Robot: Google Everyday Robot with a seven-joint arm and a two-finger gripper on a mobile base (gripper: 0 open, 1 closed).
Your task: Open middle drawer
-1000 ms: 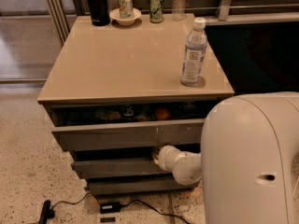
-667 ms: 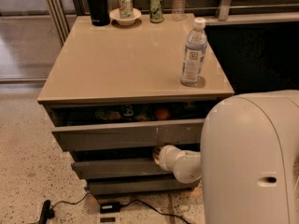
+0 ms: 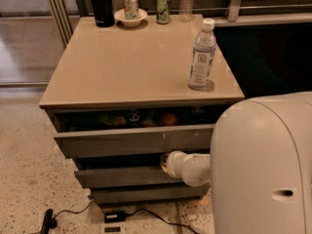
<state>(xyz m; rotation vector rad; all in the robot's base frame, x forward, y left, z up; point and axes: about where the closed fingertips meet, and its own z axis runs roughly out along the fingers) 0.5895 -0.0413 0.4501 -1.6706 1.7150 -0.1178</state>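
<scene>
Three grey handle-less drawer fronts, stacked under tan worktop (image 3: pixel 126 67). Entry, middle drawer (image 3: pixel 122 177): plain grey slab, second in the stack, below the widest top front (image 3: pixel 117 143) and above the narrowest bottom front (image 3: pixel 141 194); set slightly forward of the bottom front, dark gap along its upper edge, interior in shadow. White arm (image 3: pixel 192 168): roughly level, reaching leftward from bulky white robot body (image 3: pixel 263 165) at lower right. Gripper (image 3: pixel 165 164): at the arm's tip, tucked into the dark gap just above the middle drawer, right of centre; grip state hidden. Water bottle (image 3: pixel 202 55) upright on the worktop, right side.
</scene>
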